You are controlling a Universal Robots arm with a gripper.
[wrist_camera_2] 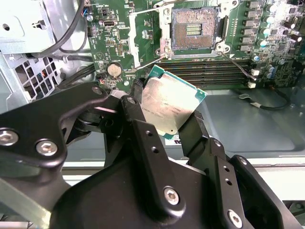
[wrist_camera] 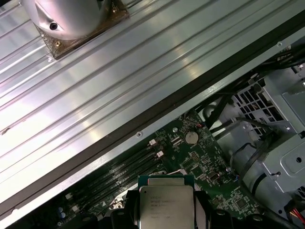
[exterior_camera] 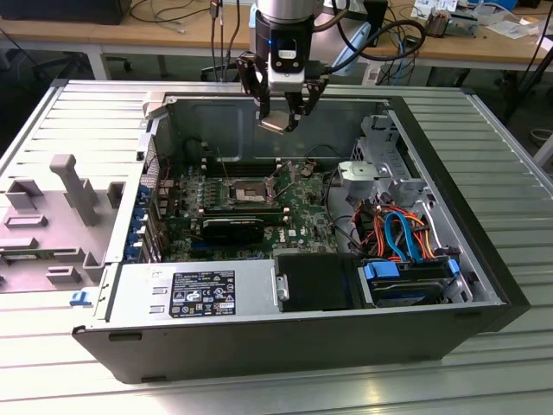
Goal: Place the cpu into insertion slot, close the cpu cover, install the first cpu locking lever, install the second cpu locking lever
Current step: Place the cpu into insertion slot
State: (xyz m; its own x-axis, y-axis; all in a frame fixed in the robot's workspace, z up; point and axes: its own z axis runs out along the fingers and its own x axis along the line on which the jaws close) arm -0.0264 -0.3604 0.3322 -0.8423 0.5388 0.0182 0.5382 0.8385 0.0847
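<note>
Gripper (exterior_camera: 281, 123) is clamping the cpu (wrist_camera_2: 169, 105) edge-to-edge, jaws closed onto it; insertion slot (wrist_camera_2: 193, 29) is sitting uncovered, well below the jaws.

Gripper (exterior_camera: 281, 121) (pointing down) pinches the cpu (wrist_camera_2: 169, 105) between its fingers (wrist_camera_2: 200, 136).

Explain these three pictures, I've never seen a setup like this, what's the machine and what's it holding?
It's a robot arm ending in a gripper, a clamp with black fingers. The exterior view comes from a camera off the arm: an open computer case lies on a ribbed metal table, green circuit board inside. Both wrist views come from cameras riding on the arm. The gripper is shut on the cpu, a small silver square chip, held in the air above the board. The insertion slot, the square socket meant for it, stands uncovered with no chip in it.
</note>
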